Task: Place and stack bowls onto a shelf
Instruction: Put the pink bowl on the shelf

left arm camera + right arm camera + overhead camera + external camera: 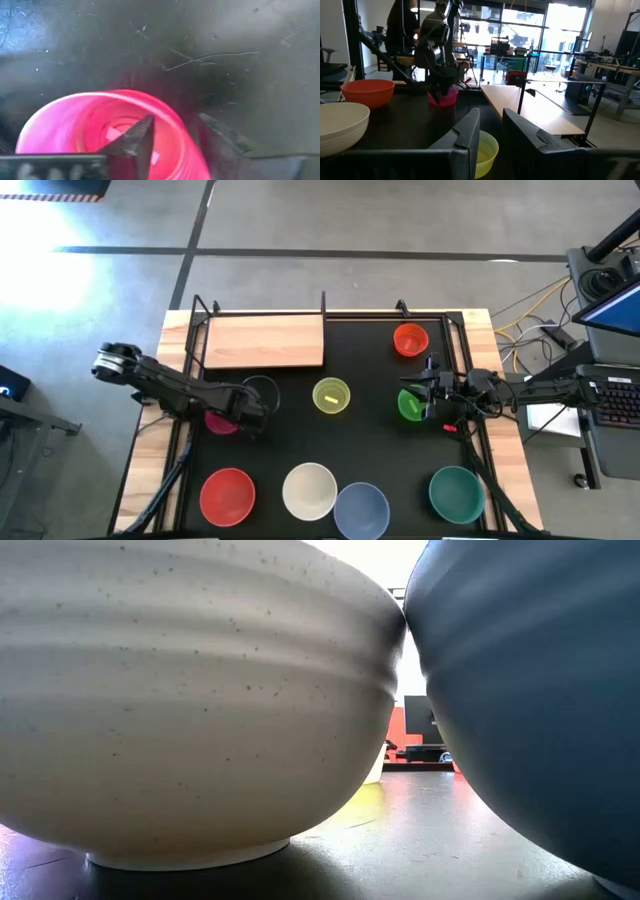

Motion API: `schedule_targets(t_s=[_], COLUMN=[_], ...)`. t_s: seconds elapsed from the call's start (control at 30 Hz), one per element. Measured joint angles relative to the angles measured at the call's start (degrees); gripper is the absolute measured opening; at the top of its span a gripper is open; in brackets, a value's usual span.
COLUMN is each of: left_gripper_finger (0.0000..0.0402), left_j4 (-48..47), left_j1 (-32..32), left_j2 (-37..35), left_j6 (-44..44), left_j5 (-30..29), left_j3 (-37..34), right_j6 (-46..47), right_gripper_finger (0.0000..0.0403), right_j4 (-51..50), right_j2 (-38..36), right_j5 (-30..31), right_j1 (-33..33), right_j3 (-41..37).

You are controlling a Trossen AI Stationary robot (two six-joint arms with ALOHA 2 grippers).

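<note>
— One finger of the left gripper (172,142) is seen inside the magenta bowl (95,125), one outside; jaws parted astride the rim, not yet clamped.
— Light, stiff, slippery plastic is judged; the rim is best pinched. The shelf (265,341) lies near, bare, with rack posts to be cleared.

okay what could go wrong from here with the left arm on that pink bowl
1. The left tool straddles the magenta bowl's rim, one finger inside and one outside. A thin-rim pinch may tip or slip the bowl when lifted.
2. The shelf sits between thin black posts; a tilted bowl could clip one on the way.
3. The right tool waits at the green bowl; the yellow bowl lies between the arms, so a swing could knock it.
</note>
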Motion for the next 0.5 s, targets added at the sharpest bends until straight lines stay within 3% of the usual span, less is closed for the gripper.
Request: schedule_targets(t_s=[0.17,0.4,0.5], left_gripper_finger=[0.0015,0.0002,0.0002], left_j4=[1.6,0.3,-5.9], left_j1=[0.0,0.0,0.0], left_j2=[0.7,0.0,0.2], left_j6=[1.6,6.3,10.5], left_j5=[2.5,4.7,1.2], left_j3=[0.0,7.1,13.2], right_j6=[0.0,0.0,0.0], right_gripper_finger=[0.0075,0.0075,0.0075], right_j4=[0.0,0.0,0.0], right_j2=[0.0,0.0,0.0], right_j5=[0.0,0.0,0.0], right_j1=[0.0,0.0,0.0], right_j3=[0.0,0.0,0.0])
